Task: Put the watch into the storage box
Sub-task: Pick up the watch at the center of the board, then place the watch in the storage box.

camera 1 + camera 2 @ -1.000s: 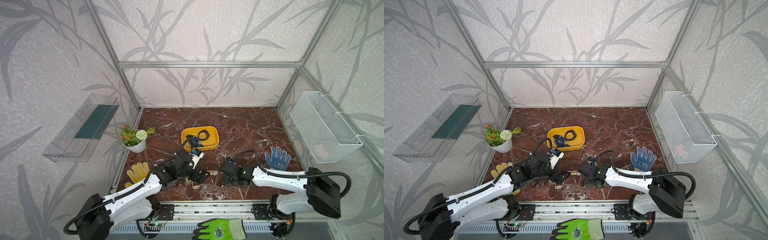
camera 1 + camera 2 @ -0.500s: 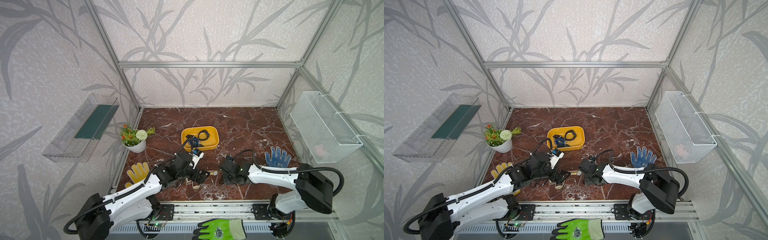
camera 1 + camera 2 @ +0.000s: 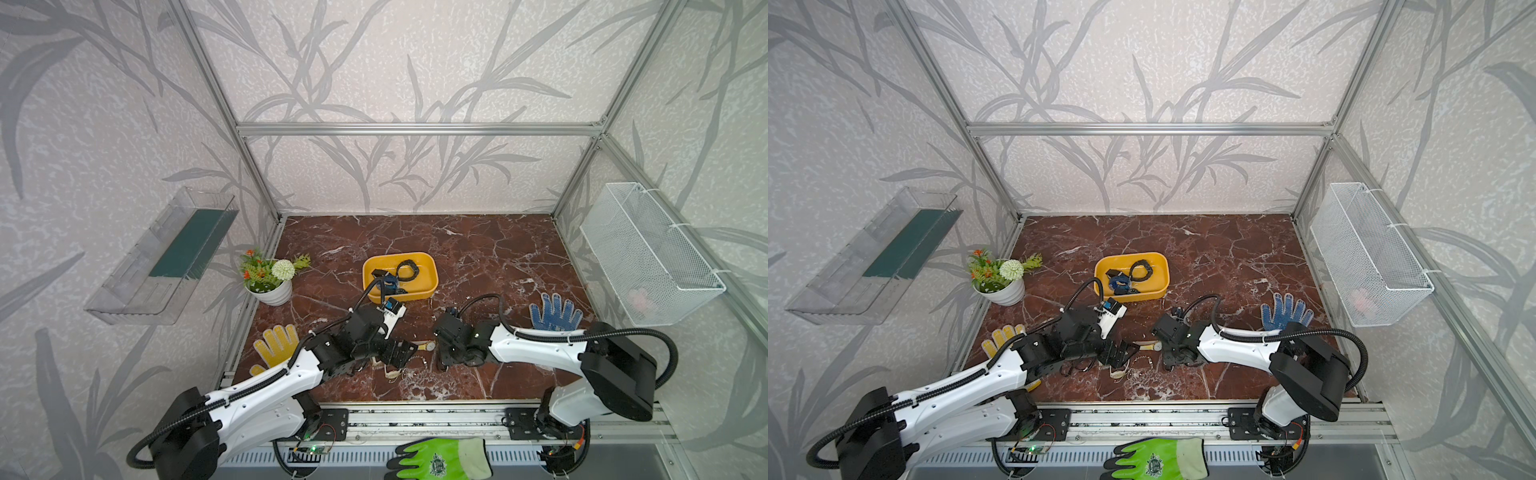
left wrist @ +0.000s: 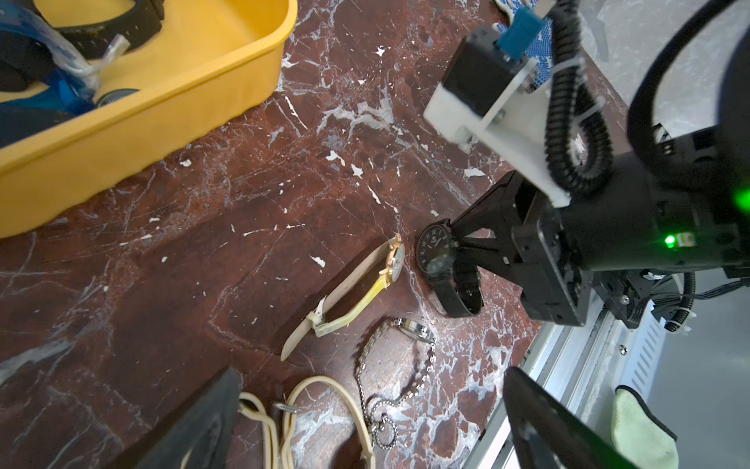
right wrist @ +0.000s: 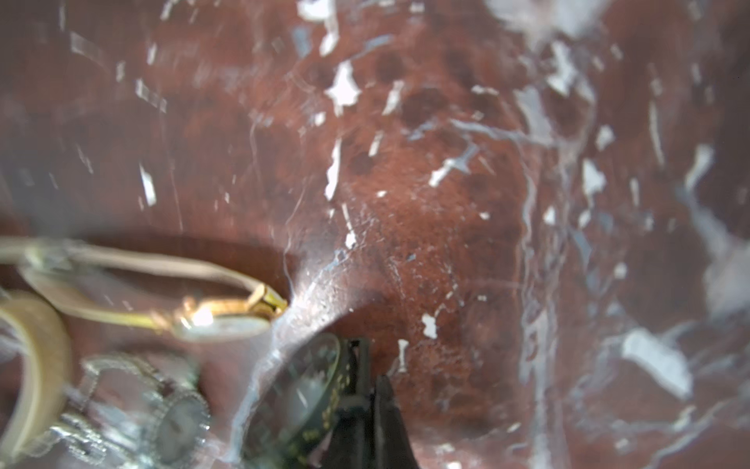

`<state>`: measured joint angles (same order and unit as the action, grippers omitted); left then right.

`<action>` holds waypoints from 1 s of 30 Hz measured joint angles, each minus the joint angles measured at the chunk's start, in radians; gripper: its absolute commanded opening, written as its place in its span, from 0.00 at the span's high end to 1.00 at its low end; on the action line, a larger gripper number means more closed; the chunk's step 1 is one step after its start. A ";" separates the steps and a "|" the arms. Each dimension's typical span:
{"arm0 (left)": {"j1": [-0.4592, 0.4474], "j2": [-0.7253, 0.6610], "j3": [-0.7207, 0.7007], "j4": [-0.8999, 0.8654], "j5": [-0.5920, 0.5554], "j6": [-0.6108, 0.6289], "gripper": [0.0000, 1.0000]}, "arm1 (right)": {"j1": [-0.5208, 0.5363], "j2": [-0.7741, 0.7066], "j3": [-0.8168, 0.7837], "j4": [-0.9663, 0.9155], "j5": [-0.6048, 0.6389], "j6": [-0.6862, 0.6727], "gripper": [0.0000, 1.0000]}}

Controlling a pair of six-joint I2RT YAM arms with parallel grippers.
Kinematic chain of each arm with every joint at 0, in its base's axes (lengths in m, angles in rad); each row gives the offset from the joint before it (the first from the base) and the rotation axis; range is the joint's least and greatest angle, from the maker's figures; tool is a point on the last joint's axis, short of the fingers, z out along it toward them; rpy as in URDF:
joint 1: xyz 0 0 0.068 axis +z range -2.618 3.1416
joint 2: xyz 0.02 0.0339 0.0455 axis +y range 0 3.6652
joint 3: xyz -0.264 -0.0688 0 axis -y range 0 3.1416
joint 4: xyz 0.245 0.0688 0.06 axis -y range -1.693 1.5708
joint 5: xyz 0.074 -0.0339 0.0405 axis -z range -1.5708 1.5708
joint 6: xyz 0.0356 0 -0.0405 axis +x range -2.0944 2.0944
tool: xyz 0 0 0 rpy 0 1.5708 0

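Black watch [image 4: 432, 249] between right end effector [image 4: 453, 243] jaws

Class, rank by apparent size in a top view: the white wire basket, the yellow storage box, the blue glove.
Largest: white wire basket
Then: storage box
Smallest: blue glove
Hung higher, the basket may look bigger.

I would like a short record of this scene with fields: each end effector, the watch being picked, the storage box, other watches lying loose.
left end effector: open, over the table
right end effector: shut on the black watch
black watch: resting on the table
storage box: holds a black band and a blue item
loose: gold watch, chain watch
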<state>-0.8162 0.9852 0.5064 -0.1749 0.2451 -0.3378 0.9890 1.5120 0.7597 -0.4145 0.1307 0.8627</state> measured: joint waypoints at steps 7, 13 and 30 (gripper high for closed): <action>0.000 -0.031 -0.013 -0.014 -0.050 -0.014 0.01 | -0.005 -0.004 0.069 -0.063 0.020 -0.045 1.00; 0.000 -0.100 -0.023 -0.037 -0.124 -0.032 0.01 | -0.061 -0.076 0.188 -0.159 0.051 -0.127 1.00; 0.000 -0.206 -0.027 -0.087 -0.284 -0.040 0.01 | -0.196 0.412 0.880 -0.190 -0.018 -0.511 1.00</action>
<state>-0.8162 0.7795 0.4797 -0.2619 -0.0391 -0.3775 0.7933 1.9240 1.6402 -0.6041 0.1123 0.3519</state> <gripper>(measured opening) 0.991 0.057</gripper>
